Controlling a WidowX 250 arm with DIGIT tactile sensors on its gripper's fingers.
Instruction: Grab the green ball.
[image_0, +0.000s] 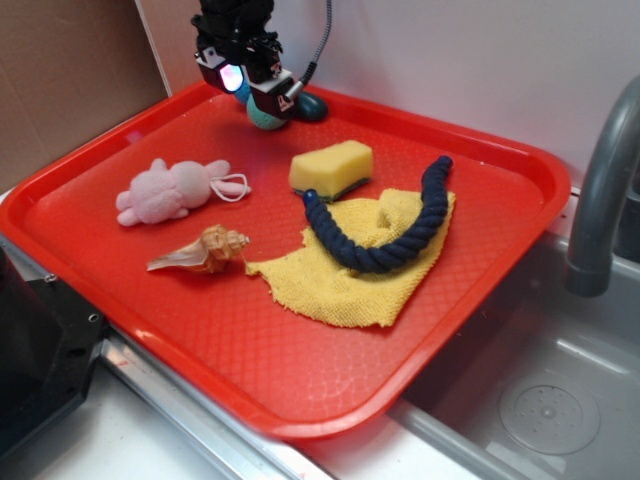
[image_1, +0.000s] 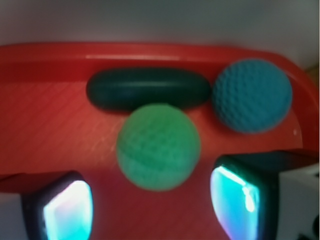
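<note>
A: So, where's the green ball (image_1: 159, 147)?
B: Far back corner of red tray (image_0: 200, 330), right under gripper (image_0: 258, 88). Sits on tray floor, just in front of a dark oblong thing (image_1: 148, 90), teal ball (image_1: 252, 95) close on one side, apart from it.
A: Fingers?
B: Spread wide. Lit pads (image_1: 67, 210) low in wrist view, one each side of ball, gap clearly broader than ball. No contact yet, prob. lined up that way so a straight close catches it across the middle.
A: Risk?
B: Teal ball close by — a drift that way could nudge or grab wrong one. Knit surface prob. grips ok, w/ some squash.
A: Rest of tray?
B: Sponge (image_0: 331, 167), blue rope (image_0: 385, 240) on yellow cloth (image_0: 350, 275), pink plush (image_0: 170, 190), shell (image_0: 203, 250). All well apart, no interference.
</note>
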